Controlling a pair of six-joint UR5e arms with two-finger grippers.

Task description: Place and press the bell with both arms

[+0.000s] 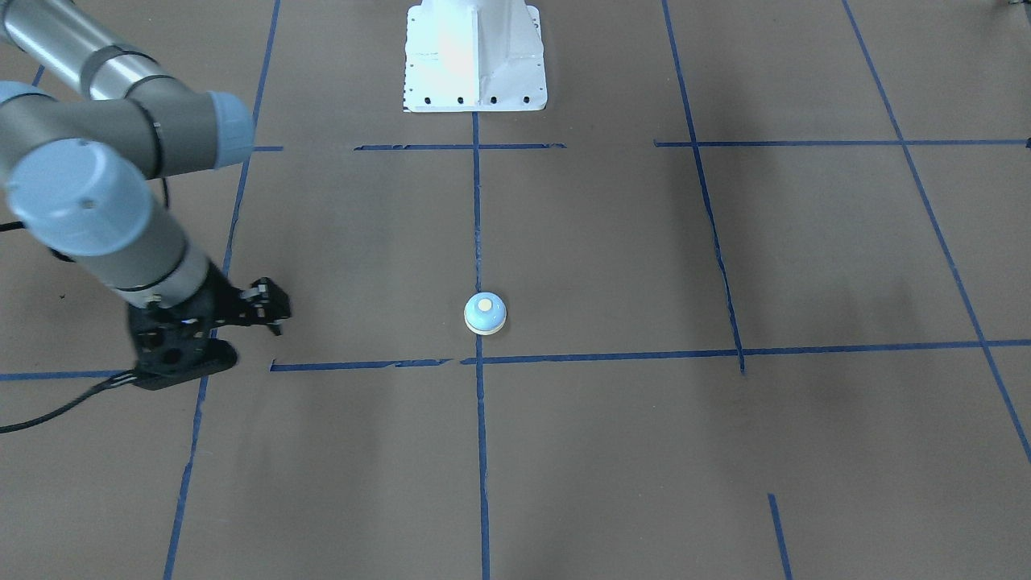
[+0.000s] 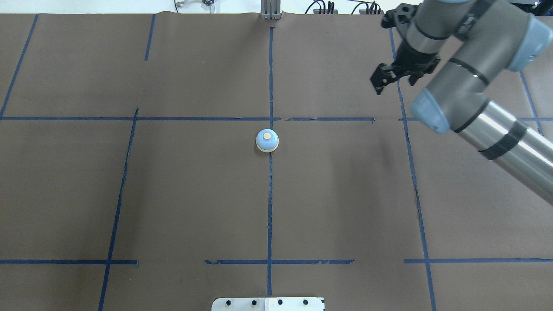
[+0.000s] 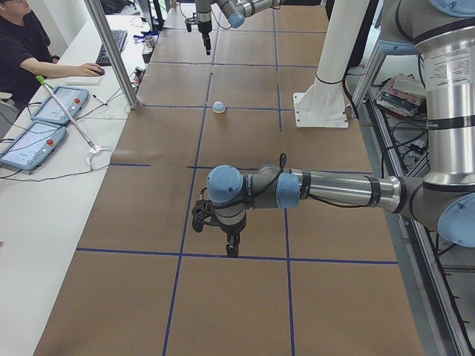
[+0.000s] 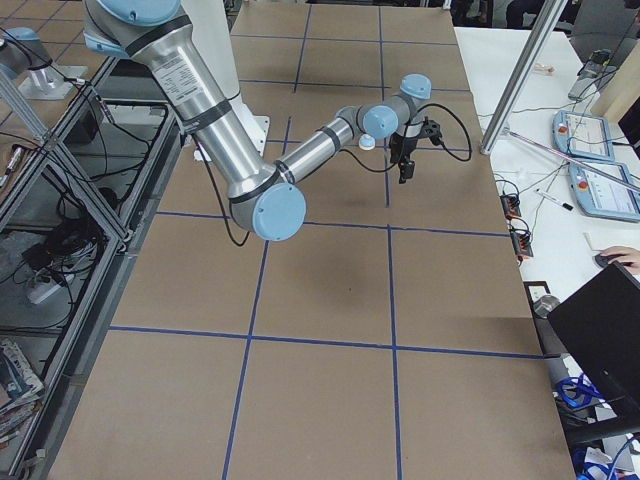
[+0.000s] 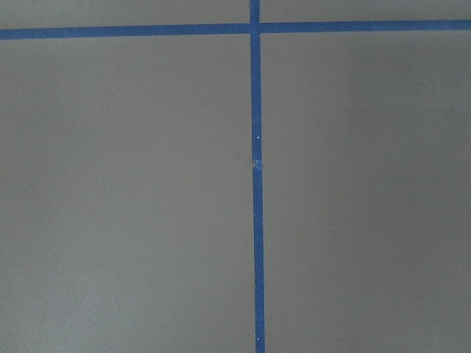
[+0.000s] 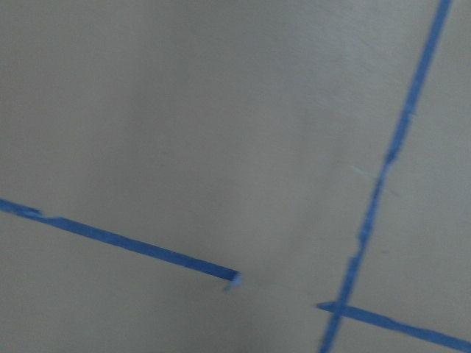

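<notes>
The bell [image 1: 485, 313], a small light-blue dome with a cream button, stands upright on the brown table at a crossing of blue tape lines. It also shows in the overhead view [image 2: 267, 141] and the exterior left view [image 3: 218, 107]. My right gripper [image 2: 382, 81] hangs above the table far to the bell's right and beyond it. Its fingers are wide open and hold nothing, and it shows in the front view too [image 1: 272, 310]. My left gripper [image 3: 232, 249] shows only in the exterior left view, far from the bell. I cannot tell whether it is open or shut.
The white pedestal base [image 1: 475, 56] stands at the robot's side of the table. Blue tape lines [image 2: 270, 203] divide the brown surface into a grid. An operator [image 3: 22, 52] sits at a side bench with tablets [image 3: 33, 141]. Both wrist views show only table and tape.
</notes>
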